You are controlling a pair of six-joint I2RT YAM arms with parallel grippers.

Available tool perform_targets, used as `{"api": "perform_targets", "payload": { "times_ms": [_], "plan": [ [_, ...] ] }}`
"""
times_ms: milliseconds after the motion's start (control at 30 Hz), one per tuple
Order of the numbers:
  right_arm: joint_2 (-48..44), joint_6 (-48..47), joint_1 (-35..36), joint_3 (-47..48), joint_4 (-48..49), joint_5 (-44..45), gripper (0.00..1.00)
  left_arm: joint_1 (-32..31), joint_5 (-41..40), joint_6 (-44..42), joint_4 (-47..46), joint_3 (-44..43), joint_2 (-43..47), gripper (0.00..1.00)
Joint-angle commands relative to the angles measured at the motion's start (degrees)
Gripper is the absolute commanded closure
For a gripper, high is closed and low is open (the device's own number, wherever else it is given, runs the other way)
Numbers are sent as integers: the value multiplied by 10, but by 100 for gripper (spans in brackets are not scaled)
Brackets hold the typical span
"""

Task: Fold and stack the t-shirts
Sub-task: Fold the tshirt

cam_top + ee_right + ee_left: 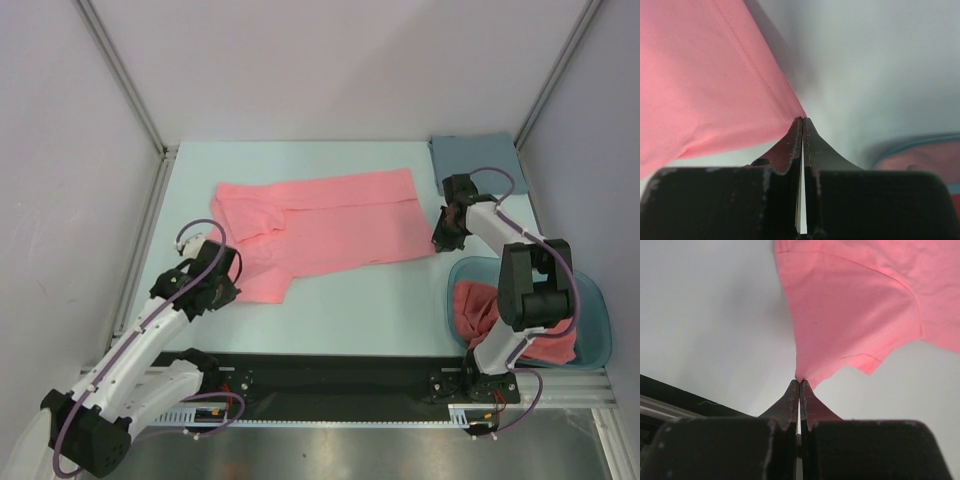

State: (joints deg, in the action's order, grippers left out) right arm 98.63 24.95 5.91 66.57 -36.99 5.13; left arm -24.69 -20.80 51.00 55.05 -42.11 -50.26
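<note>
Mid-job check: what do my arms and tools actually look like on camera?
The left arm and right arm both have white links with black joints, and a purple cable runs along each. The left tool and right tool each have two dark, tapering fingers with scuffed pale edges on a blocky black body.

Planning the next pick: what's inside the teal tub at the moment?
Crumpled salmon-pink t-shirt fabric lies in the teal tub, visible at its left and near sides. The right arm covers the middle, so how many shirts are in there cannot be counted.
</note>
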Motion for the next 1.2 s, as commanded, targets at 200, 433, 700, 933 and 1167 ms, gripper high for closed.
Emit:
{"api": "perform_targets", "payload": {
  "times_ms": [200, 433, 700, 933, 1167],
  "plan": [
    [-6, -22, 9, 50, 3, -20, 100, 4, -15, -51, -18, -130, -50, 100],
    [68, -29, 5, 162, -8, -19, 100, 66, 8, -147, -56, -266, -221, 100],
    [170, -48, 2, 298, -19, -42, 100, 120, 25, -220, -69, -424, -414, 100],
    [248, -50, -2, 401, -46, -41, 100, 154, 44, -245, -85, -523, -498, 100],
    [311, -55, -6, 486, -81, -37, 100, 167, 53, -263, -85, -608, -570, 100]
  ]
}}
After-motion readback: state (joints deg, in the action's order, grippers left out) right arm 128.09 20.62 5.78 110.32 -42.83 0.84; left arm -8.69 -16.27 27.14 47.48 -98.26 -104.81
